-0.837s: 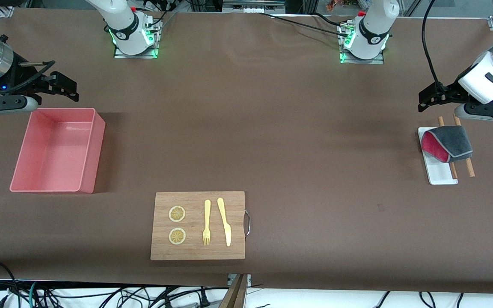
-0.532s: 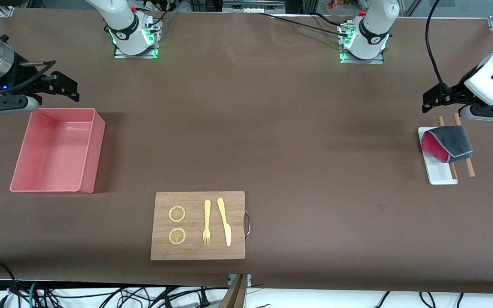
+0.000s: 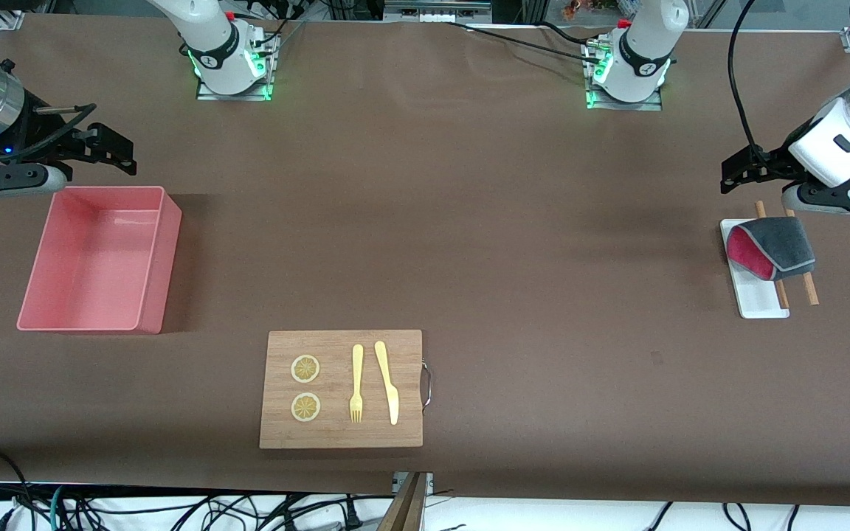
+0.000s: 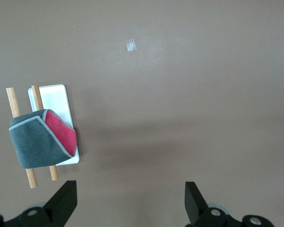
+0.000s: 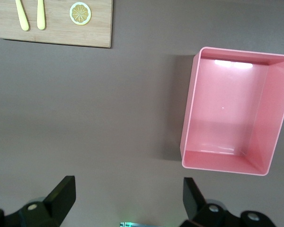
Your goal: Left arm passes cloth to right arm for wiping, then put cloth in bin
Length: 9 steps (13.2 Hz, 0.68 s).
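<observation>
The cloth [image 3: 772, 247], dark grey folded over crimson, lies on a small white tray [image 3: 758, 304] and two wooden sticks [image 3: 810, 289] at the left arm's end of the table. It also shows in the left wrist view [image 4: 38, 142]. My left gripper [image 3: 738, 171] hangs open and empty over bare table beside the tray, apart from the cloth; its jaws stand wide in the left wrist view [image 4: 131, 203]. The pink bin [image 3: 165, 258] stands empty at the right arm's end. My right gripper [image 3: 111, 151] waits open over the table beside the bin [image 5: 189, 118].
A wooden cutting board [image 3: 410, 391] lies near the front camera edge, with two lemon slices [image 3: 305, 369], a yellow fork [image 3: 356, 383] and a yellow knife [image 3: 388, 380] on it. The arm bases stand along the top edge.
The left hand has shifted slightly back and forth above the table by the tray. The cloth and the right arm have not moved.
</observation>
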Each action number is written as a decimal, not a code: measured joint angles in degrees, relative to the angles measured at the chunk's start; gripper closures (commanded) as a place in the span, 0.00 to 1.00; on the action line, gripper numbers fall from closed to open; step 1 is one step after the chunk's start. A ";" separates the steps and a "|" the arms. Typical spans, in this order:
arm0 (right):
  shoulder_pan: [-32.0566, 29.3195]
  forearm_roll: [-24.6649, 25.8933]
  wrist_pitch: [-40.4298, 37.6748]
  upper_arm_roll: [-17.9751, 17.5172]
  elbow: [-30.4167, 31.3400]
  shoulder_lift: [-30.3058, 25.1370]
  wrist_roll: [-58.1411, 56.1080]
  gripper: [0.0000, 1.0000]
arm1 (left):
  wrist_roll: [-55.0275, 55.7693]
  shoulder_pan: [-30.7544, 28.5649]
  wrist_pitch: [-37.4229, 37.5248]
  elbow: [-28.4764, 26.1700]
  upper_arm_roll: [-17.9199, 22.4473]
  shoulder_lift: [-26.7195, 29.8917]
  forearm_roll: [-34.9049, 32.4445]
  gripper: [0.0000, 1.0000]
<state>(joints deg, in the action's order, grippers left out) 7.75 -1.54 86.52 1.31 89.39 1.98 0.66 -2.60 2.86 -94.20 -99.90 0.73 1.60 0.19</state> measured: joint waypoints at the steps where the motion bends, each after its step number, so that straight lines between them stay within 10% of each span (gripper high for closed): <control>1: 0.00 0.00 0.00 0.00 0.00 0.00 0.00 0.00 | -0.04 0.00 0.01 0.11 0.00 -0.10 0.00 0.00; 9: 0.00 0.00 0.00 0.00 0.00 0.00 0.00 0.00 | -0.08 0.01 1.02 0.74 0.02 -0.72 0.00 0.00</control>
<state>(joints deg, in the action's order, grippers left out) 7.75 -1.54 86.52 1.31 89.39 1.98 0.66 -2.68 2.87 -93.18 -99.16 0.75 0.89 0.19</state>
